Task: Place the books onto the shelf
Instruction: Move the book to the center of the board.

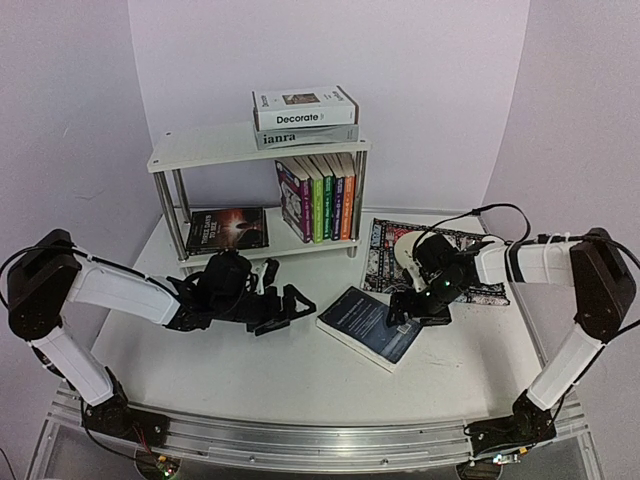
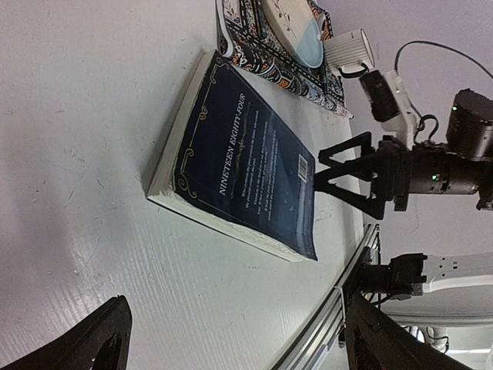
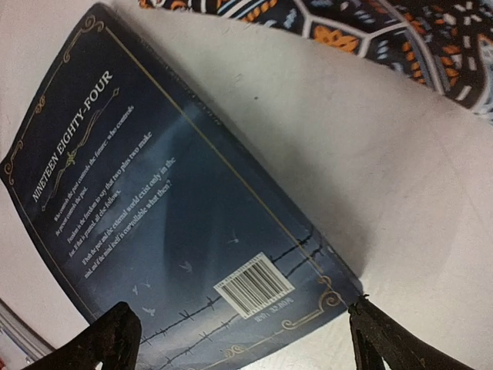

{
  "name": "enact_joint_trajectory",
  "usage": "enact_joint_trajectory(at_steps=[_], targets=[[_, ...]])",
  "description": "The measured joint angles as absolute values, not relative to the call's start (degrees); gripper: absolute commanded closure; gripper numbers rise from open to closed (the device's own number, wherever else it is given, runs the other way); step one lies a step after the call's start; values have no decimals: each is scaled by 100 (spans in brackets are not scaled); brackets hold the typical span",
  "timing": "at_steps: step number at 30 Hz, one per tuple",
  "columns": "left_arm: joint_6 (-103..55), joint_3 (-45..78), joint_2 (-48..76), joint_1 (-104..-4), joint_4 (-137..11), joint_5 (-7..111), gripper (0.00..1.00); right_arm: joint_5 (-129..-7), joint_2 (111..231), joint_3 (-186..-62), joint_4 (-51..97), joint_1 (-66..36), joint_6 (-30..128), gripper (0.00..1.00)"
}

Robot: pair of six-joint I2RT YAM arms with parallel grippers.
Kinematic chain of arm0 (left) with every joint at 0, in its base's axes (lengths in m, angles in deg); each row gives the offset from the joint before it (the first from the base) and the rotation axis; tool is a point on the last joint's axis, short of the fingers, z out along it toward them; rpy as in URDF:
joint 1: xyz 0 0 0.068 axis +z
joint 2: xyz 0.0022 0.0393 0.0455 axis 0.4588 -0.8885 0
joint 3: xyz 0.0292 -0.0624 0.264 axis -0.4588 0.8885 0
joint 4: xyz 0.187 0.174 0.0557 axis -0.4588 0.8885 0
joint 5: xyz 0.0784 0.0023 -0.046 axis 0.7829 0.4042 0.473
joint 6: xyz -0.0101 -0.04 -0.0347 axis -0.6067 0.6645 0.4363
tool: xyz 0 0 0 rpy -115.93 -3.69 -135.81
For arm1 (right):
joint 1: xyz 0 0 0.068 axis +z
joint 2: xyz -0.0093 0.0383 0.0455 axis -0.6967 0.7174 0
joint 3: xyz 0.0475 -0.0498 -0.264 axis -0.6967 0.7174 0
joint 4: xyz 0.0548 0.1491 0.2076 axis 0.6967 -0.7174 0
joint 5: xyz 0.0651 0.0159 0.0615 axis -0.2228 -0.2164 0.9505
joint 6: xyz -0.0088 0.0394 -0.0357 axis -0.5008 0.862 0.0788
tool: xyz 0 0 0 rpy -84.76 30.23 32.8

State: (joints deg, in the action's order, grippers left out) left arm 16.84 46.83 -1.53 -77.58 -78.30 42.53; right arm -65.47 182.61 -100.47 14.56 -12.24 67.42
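Top external: our left tool (image 1: 288,312) and right tool (image 1: 408,312) flank the Nineteen Eighty-Four paperback (image 1: 366,326), both released. Flat on the bench (image 1: 250,385), it may skid when pinched.

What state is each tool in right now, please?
Left tool: open, holding nothing.
Right tool: open, holding nothing, close to the navy book.
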Motion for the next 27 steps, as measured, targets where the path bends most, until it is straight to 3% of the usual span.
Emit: enact_joint_trajectory(at_steps=[6,13,27], targets=[[2042,4688,-345,-7832,-8294,4136,3,-5912,18462,-10043,1631,-1224,6673,13],[2314,4686,-763,-7875,-8665,3931,3,-5416,18462,-9964,1826,-1091,6701,9],[2585,4677,-937,-8024,-8835,3961,6,-6215,19100,-10848,1531,-1747,6229,11]])
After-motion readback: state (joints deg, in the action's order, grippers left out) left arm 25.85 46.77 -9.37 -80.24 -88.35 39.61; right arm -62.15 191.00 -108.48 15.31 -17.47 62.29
